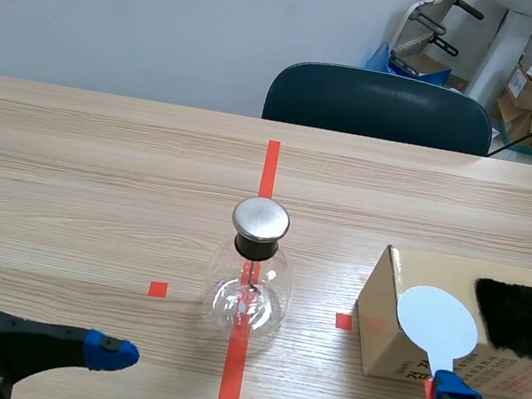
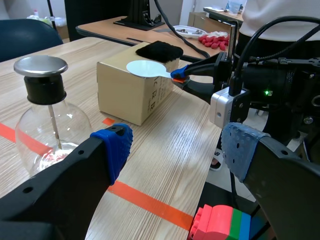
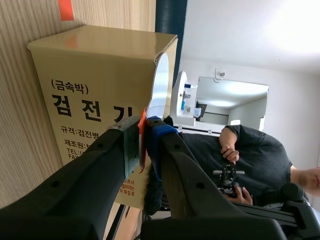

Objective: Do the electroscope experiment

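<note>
Looks like you're on the charging step. Your right gripper [image 1: 443, 390] sits at the near right, pinching the paddle [image 1: 437, 323] by its red handle, with the disc up in front of the box [image 1: 380, 324]. The fur [image 1: 522, 321] lies on top of the box, just right of the disc. I can't tell if the two touch.

The flask [image 1: 252, 283] stands mid-table on the red line, well left of the paddle and a bit farther out, and nothing is near its metal cap [image 1: 261, 219].

My guess for your next move is to open the right gripper and let go of the paddle in front of the box.

Your left gripper [image 2: 175, 150] is about half open at the near left, holding nothing, with the flask just off to its far right.
</note>
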Robot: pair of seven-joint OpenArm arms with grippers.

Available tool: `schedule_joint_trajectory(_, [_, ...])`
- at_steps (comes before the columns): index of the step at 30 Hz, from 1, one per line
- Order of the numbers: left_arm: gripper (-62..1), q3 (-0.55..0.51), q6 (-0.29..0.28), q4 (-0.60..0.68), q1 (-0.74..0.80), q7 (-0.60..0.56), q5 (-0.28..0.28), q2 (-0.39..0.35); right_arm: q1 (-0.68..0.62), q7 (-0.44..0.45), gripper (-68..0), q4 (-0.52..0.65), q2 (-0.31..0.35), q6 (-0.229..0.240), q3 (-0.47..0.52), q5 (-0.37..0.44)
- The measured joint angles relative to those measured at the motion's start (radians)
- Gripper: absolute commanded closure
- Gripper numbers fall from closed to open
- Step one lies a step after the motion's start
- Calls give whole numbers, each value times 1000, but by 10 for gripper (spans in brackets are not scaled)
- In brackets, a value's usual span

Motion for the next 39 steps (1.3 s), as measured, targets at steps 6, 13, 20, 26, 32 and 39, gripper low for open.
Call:
schedule_joint_trajectory(6, [-405,0,0,14,0,31,-10,11,0,0,-332,0,0,0,0,0])
schedule_joint_trajectory(13, [-405,0,0,14,0,58,-8,35,0,0,-664,0,0,0,0,-1])
schedule_joint_trajectory(20, [-405,0,0,14,0,58,-9,35,0,0,-679,0,0,0,0,0])
schedule_joint_trajectory(26, [-405,0,0,14,0,58,-9,35,0,0,-679,0,0,0,0,0])
schedule_joint_trajectory(32, [-405,0,0,14,0,58,-9,35,0,0,-679,0,0,0,0,0])
schedule_joint_trajectory(39, [-405,0,0,14,0,59,-9,35,0,0,-679,0,0,0,0,0])
